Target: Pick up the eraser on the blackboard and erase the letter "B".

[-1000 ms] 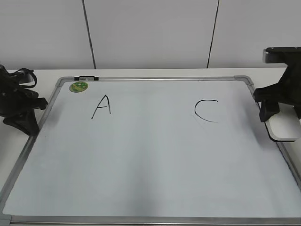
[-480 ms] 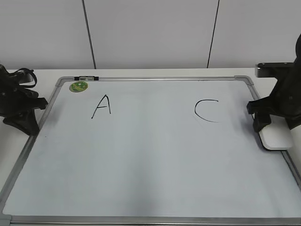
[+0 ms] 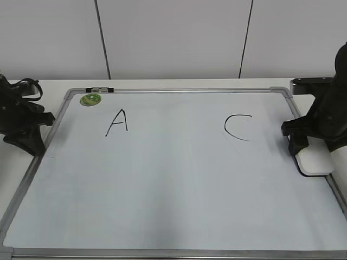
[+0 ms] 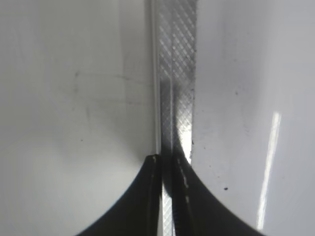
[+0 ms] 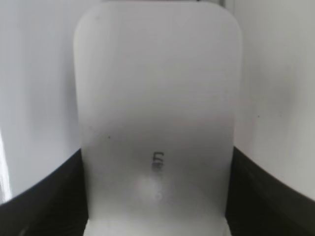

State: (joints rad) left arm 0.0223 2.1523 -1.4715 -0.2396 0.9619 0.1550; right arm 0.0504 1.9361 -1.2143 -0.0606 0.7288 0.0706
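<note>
The blackboard (image 3: pixel 173 184) is a white board with a silver frame lying flat on the table. It shows a black "A" (image 3: pixel 117 123) and "C" (image 3: pixel 237 127). No letter "B" is visible; the board between them is blank. My right gripper (image 3: pixel 307 145) is shut on the white eraser (image 3: pixel 316 163) at the board's right edge. In the right wrist view the eraser (image 5: pixel 157 88) sits between the jaws (image 5: pixel 156 162). My left gripper (image 3: pixel 24 135) is shut and empty over the board's left frame (image 4: pixel 174 73); its jaws (image 4: pixel 168 160) are pressed together.
A round green magnet (image 3: pixel 90 99) sits at the board's top left corner. A small black and silver piece (image 3: pixel 99 90) lies on the top frame next to it. A white panelled wall stands behind the table.
My right arm has moved left and lower in the view, carrying the eraser from beyond the right frame onto the board's right edge. The left arm has not moved.
</note>
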